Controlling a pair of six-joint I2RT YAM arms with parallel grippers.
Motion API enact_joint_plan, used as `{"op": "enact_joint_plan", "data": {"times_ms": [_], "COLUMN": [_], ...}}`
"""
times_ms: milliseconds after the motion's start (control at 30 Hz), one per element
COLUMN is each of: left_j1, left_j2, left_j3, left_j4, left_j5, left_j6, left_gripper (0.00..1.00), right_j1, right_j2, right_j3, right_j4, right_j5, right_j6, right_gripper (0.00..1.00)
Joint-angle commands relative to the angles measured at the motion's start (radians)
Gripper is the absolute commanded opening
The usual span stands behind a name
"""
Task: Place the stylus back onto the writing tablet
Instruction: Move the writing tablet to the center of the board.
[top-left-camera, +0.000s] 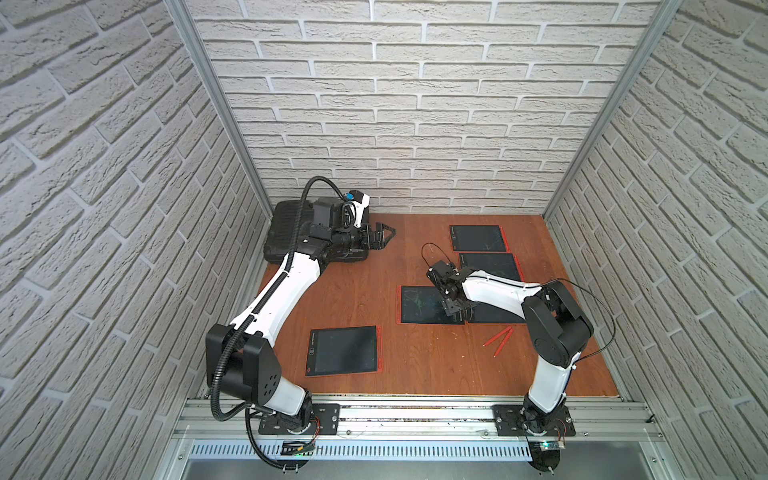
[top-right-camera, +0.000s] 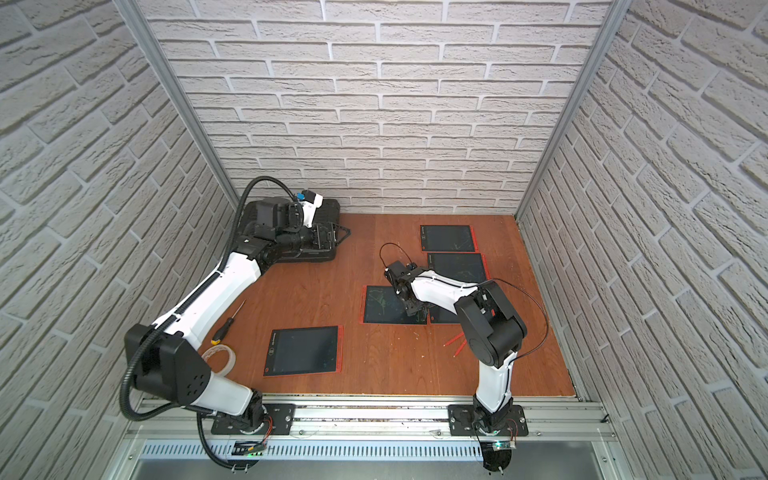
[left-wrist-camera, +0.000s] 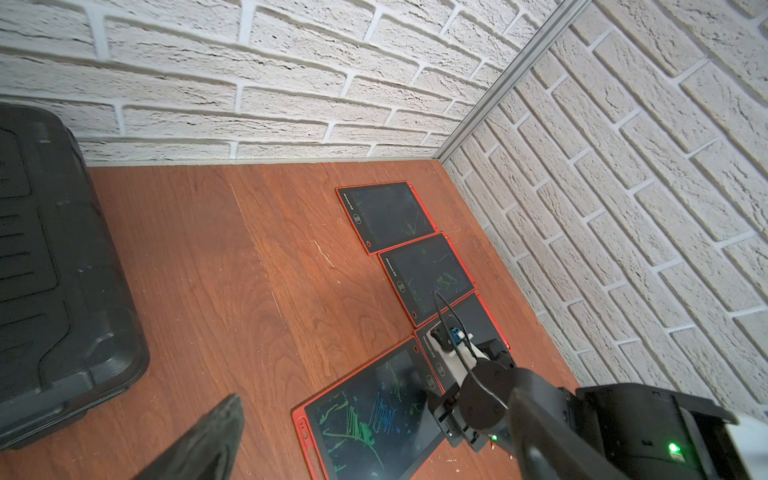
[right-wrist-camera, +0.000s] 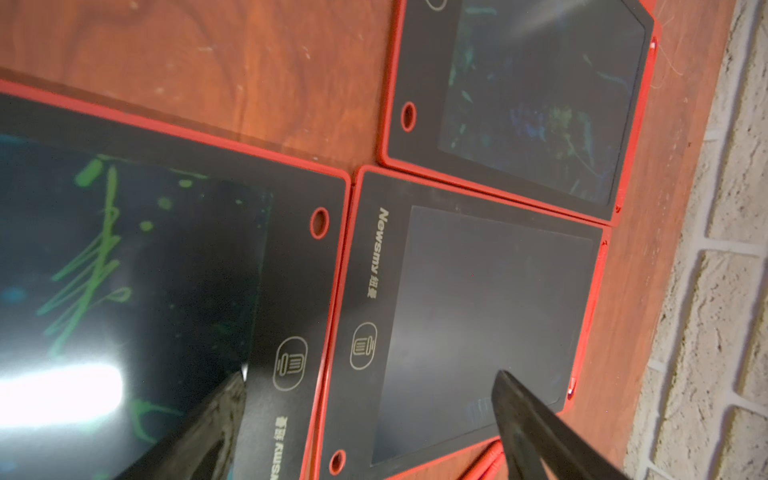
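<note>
Nearest the bases, a lone writing tablet (top-left-camera: 343, 351) lies flat on the table (top-left-camera: 353, 299). Well to its right, two red styluses (top-left-camera: 498, 336) lie in a narrow V on the wood. The right arm (top-right-camera: 490, 328) partly hides them in a top view, and the right wrist view cuts them off at its edge. Farther in, the right gripper (right-wrist-camera: 372, 374) points down over the seam between a scribbled tablet (right-wrist-camera: 145, 249) and a blank tablet (right-wrist-camera: 478, 311), jaws spread and empty. Farthest, the left gripper (top-left-camera: 380, 240) hovers level beside the black case (top-left-camera: 282, 220), jaws spread.
</note>
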Motion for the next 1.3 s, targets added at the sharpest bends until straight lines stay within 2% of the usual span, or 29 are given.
{"op": "enact_joint_plan", "data": {"times_ms": [0, 267, 500, 633, 767, 933, 1267], "left_j1": [-0.008, -0.014, -0.021, -0.031, -0.056, -0.1, -0.255], "left_j2": [0.006, 0.01, 0.01, 0.024, 0.029, 0.044, 0.048], "left_j3": [0.027, 0.031, 0.038, 0.058, 0.068, 0.095, 0.062], "left_j4": [0.006, 0.0, -0.01, -0.035, -0.052, -0.104, -0.075], "left_j5": [-0.006, -0.008, 0.007, 0.06, 0.085, 0.137, 0.101], "left_j6": [0.017, 0.017, 0.036, 0.06, 0.091, 0.146, 0.16], "left_gripper": [0.98, 0.98, 0.98, 0.98, 0.98, 0.98, 0.98], "right_j1": [-0.024, -0.06, -0.07, -0.072, -0.082, -0.114, -0.261], "right_j2": [-0.023, -0.065, -0.196, -0.262, -0.339, -0.433, -0.591], "right_j3": [-0.029, -0.037, -0.076, -0.116, -0.18, -0.269, -0.461], "right_j4": [-0.067, -0.095, -0.063, -0.049, -0.043, -0.034, 0.031], "right_j5": [0.01, 0.017, -0.136, -0.216, -0.241, -0.273, -0.357], "right_j6": [-0.004, 0.025, 0.085, 0.175, 0.316, 0.443, 0.558], "right_gripper": [0.91, 0.91, 0.86, 0.77, 0.65, 0.56, 0.41]}}
